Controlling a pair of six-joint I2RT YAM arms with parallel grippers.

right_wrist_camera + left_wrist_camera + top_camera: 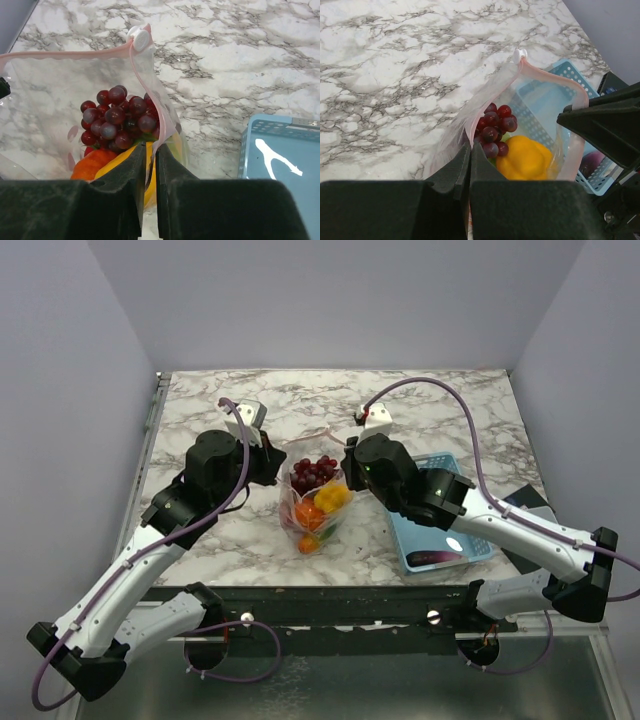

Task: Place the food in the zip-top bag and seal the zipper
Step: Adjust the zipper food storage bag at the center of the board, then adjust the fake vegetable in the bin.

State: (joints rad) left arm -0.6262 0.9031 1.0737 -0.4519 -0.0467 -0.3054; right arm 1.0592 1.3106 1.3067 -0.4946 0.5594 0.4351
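The zip-top bag (314, 508) stands upright mid-table with its mouth held wide between both grippers. Inside it lies the food: dark red grapes (117, 117), a yellow piece (527, 157) and an orange piece (92, 162). My left gripper (469, 146) is shut on the left end of the mouth, on the pink zipper (75, 52). At the right end, my right gripper (150, 146) has its jaws a narrow gap apart, with the pink strip hanging loosely through the gap. The white slider (140, 37) sits at the far end of the mouth.
A light-blue basket (470, 540) lies right of the bag, under the right arm, with a purple piece (432, 558) at its near end. A black object (530, 502) lies by the table's right edge. Bare marble spreads behind and left of the bag.
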